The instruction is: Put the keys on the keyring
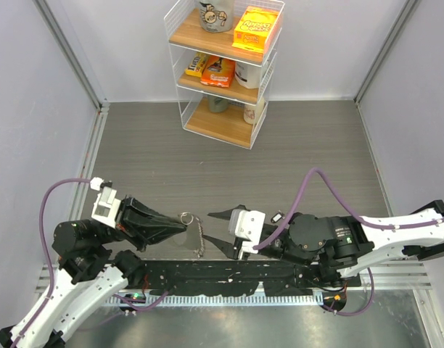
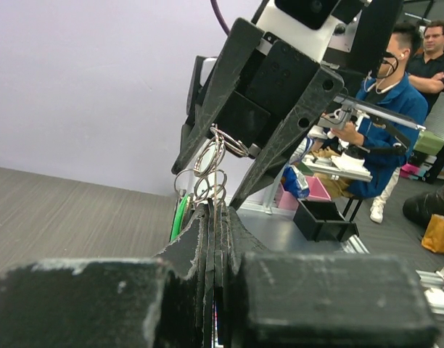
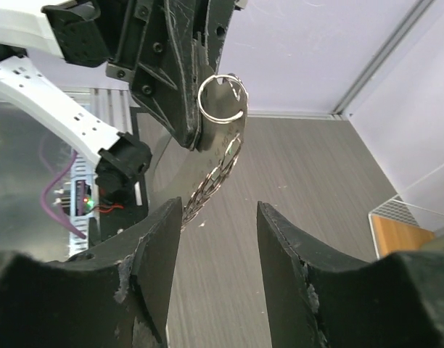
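Slippage risk: our left claw (image 1: 181, 225) pinches the grey-chain silvery keyring (image 1: 200, 236); our spread right claw (image 1: 220, 232) may dislodge it.

The top external camera looked steeply down from above and behind the arm bases, taking in most of the tabletop (image 1: 171, 159). The left wrist camera sat close behind the left pincer (image 2: 215, 217), facing the right pincer (image 2: 211, 183); the right wrist camera faced back the opposite way, equally near. All three shared the keyring (image 1: 199, 233) between them.
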Controlling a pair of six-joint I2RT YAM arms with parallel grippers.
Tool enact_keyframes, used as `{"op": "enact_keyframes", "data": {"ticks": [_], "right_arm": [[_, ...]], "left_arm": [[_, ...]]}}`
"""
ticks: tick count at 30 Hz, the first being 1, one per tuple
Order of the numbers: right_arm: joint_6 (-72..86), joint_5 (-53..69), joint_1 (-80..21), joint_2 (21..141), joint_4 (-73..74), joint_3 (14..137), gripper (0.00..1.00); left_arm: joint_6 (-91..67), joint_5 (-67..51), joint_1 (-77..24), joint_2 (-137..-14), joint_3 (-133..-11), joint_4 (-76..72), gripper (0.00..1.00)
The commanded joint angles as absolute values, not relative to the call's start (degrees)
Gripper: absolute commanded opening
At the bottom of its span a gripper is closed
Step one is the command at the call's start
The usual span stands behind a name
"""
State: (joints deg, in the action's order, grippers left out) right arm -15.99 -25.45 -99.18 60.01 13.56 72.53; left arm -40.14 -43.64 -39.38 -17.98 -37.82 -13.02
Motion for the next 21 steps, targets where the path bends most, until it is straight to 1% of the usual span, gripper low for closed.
{"op": "enact_keyframes", "data": {"ticks": [1, 11, 21], "right_arm": [[-20.0, -30.7, -99.6, 58.6, 6.2, 71.3, 0.52], [-22.1, -29.9, -99.6, 56.8, -1.8, 70.0, 0.52], [-20.7, -26.9, -99.6, 59.1, -1.9, 72.1, 0.52]], "left_arm": [[-42.5, -40.2, -39.6, -18.1, -38.0, -18.4, 0.0], [-42.7, -41.1, -39.5, -18.8, -37.6, -19.6, 0.0], [-42.5, -41.5, -39.6, -18.8, -37.5, -19.9, 0.0]]}}
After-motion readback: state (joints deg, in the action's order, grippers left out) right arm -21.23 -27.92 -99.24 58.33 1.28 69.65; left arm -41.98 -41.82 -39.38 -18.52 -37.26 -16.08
